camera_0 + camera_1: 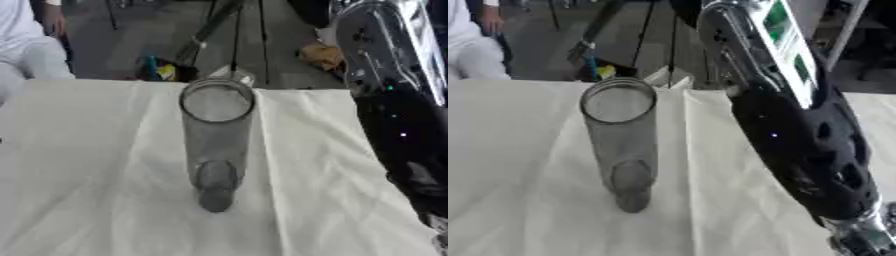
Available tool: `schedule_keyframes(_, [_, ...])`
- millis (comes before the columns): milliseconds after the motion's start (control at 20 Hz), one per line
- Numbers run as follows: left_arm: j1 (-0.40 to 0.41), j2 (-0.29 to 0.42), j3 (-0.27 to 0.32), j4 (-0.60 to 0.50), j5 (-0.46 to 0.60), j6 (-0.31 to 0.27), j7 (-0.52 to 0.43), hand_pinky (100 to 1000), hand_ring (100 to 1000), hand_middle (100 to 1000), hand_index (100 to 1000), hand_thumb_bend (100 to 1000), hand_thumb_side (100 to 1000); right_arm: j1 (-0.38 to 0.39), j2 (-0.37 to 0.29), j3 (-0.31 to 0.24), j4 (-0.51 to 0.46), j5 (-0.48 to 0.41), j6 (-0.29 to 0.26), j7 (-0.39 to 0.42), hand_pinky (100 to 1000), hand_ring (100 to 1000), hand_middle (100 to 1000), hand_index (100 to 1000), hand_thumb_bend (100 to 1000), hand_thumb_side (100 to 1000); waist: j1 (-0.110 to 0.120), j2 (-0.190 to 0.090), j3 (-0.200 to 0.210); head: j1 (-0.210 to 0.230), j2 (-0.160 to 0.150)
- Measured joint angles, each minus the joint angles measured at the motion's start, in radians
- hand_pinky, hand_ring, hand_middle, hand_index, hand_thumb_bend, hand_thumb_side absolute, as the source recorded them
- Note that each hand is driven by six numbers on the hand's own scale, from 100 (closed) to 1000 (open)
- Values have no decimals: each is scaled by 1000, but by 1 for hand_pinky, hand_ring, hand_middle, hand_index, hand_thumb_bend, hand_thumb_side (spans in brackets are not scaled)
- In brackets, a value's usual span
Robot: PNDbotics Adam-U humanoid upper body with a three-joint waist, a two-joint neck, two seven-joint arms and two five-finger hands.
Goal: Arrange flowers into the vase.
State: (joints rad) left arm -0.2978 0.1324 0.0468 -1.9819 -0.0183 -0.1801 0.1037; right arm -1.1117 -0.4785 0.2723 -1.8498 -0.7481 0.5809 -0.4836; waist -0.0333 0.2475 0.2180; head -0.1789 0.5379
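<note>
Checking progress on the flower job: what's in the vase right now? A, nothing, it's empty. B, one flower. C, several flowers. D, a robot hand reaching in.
A: the clear vase stands upright on the white cloth with an open mouth and no stems or blooms inside.

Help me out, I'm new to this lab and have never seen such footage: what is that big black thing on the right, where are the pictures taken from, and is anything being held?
Both pictures come from two side-by-side cameras in a humanoid robot's head, looking down at its table. The big black shape is the robot's right arm, reaching up past the top edge, so its hand is out of sight. On the white cloth stands a clear glass vase, upright and empty. A flower stem shows at the top centre, held in the air by a hand out of view.
</note>
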Motion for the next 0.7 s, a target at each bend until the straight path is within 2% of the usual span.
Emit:
schedule_keyframes(300, [6,14,0,0,-3,1,5,560,678,757,904,100,1000,4,-24,6,5,-22,33,37,100,100,100,100,446,331,-6,0,-19,20,8])
schedule_keyframes(700, [8,17,0,0,-8,1,8,559,678,756,904,100,1000,4,-28,6,5,-48,42,37,100,100,100,100,445,327,-6,-2,-32,37,8])
